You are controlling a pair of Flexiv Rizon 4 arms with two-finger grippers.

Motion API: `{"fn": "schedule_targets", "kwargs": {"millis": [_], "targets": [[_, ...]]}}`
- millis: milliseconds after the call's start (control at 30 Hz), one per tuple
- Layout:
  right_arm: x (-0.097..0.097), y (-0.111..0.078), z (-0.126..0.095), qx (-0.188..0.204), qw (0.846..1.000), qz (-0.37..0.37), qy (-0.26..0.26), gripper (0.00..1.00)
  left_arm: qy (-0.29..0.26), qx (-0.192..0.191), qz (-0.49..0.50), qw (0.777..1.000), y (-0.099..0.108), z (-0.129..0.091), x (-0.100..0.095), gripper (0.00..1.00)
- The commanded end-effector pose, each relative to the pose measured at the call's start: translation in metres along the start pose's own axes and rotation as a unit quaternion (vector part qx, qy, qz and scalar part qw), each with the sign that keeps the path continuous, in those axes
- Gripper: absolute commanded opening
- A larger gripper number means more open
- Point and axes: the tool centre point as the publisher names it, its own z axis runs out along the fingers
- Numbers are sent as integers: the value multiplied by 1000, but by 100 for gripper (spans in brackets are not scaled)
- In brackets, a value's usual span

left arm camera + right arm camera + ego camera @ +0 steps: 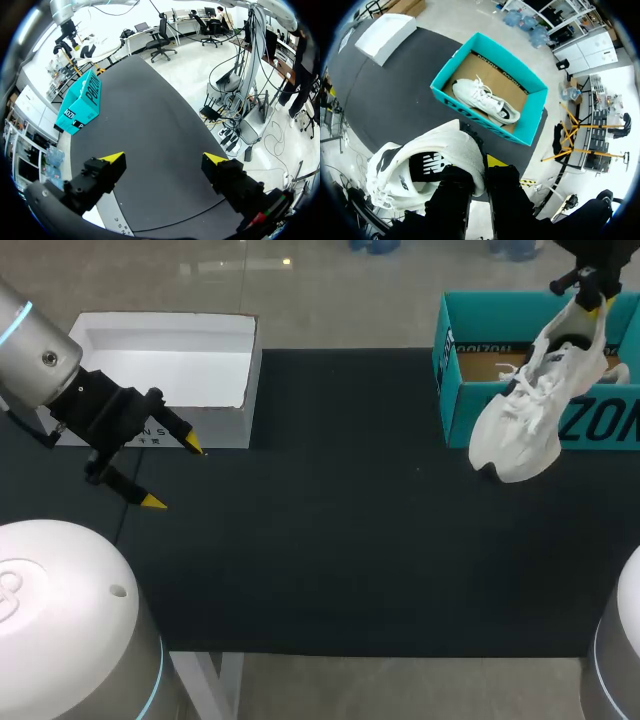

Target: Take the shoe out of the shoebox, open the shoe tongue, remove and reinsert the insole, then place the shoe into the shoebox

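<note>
Right gripper [590, 300]: fingers clamped on the heel end of a white sneaker [530, 410], holding it up in the air.
White sneaker: hangs toe-down in front of the teal shoebox [460, 390], laces loose; the right wrist view shows a black patch with a white logo near its heel.
Teal shoebox: open, at the table's far right; large dark block lettering on its outer walls.
Second white sneaker [485, 100]: lies on its side inside the shoebox.
Left gripper [174, 475]: fingers wide apart, holding nothing, above the black table [350, 540].
White box [225, 430]: open, just beside the left gripper; small dark print on its front wall, too small to read.
</note>
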Motion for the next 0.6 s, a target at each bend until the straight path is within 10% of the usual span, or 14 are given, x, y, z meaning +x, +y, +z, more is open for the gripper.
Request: {"fn": "schedule_targets", "kwargs": {"millis": [33, 600], "targets": [[-12, 2, -3, 2, 1000, 13, 7, 0, 1, -2, 0, 1000, 0, 0, -1, 100], [-12, 5, -3, 4, 1000, 4, -1, 0, 1, -2, 0, 1000, 0, 0, -1, 100]]}}
